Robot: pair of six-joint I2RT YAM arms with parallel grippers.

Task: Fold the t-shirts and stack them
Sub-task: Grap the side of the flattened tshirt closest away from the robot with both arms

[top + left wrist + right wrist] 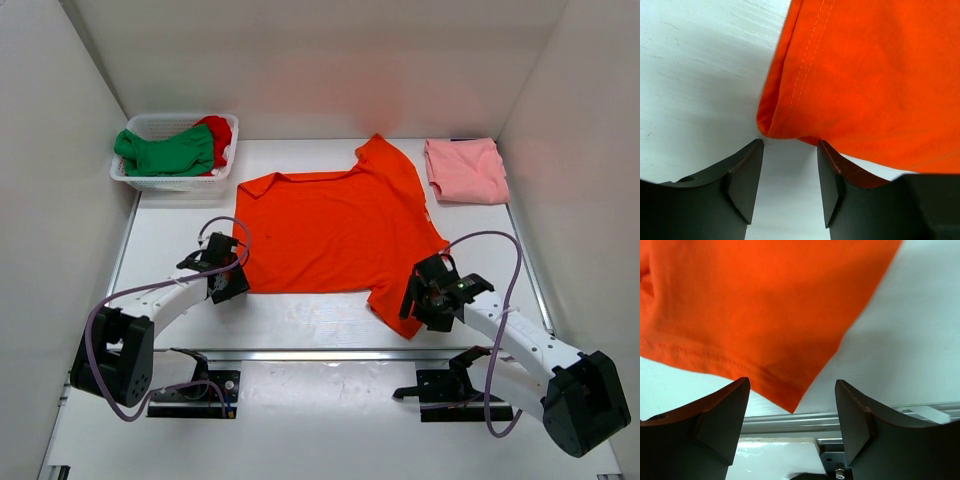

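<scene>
The bright orange t-shirt (335,228) lies spread flat in the middle of the table. My left gripper (229,283) is open at the shirt's near left hem corner (771,127), with bare table between its jaws. My right gripper (418,310) is open over the shirt's near right sleeve (790,400), whose corner hangs between the jaws. The pale salmon pink t-shirt (465,170) lies folded at the back right. The green t-shirt (168,152) and the red t-shirt (217,133) lie bunched in the white basket (150,180).
The basket stands at the back left by the left wall. White walls close in the table on the left, back and right. A metal rail (330,354) runs along the near table edge, also in the right wrist view (790,421).
</scene>
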